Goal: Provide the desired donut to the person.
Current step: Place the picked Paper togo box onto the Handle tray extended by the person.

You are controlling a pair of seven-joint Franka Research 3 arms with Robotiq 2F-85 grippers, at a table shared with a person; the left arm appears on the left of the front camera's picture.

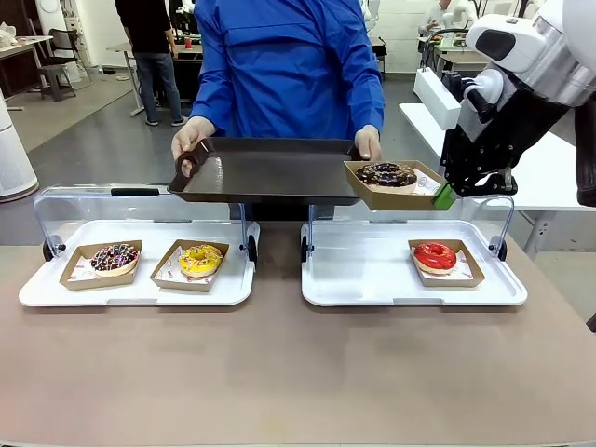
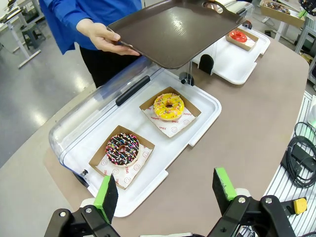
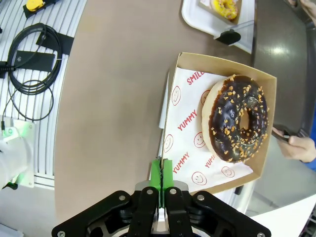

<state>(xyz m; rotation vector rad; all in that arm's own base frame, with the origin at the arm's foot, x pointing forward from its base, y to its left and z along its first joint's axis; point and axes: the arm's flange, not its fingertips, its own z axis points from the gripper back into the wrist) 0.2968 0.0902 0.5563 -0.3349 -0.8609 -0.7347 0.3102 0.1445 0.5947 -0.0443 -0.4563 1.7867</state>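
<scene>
A chocolate donut with nut bits [image 1: 386,174] [image 3: 239,118] lies in a cardboard box [image 1: 372,195] [image 3: 224,74]. My right gripper [image 1: 445,196] [image 3: 162,174] is shut on the box's edge and holds it in the air at the right end of a dark brown tray [image 1: 270,172] [image 2: 177,29]. The person [image 1: 289,65] in a blue shirt holds that tray with both hands [image 1: 191,140] above the far side of the table. My left gripper [image 2: 165,190] is open and holds nothing, hovering off to the side of the left white tray [image 2: 148,190].
The left white tray [image 1: 37,291] carries a sprinkled chocolate donut [image 1: 115,258] [image 2: 122,148] and a yellow donut [image 1: 200,260] [image 2: 169,106]. The right white tray [image 1: 363,279] carries a red donut [image 1: 435,257] [image 2: 238,35]. Clear lids [image 1: 84,200] stand open behind both. Black cables [image 3: 32,54] lie beside the table.
</scene>
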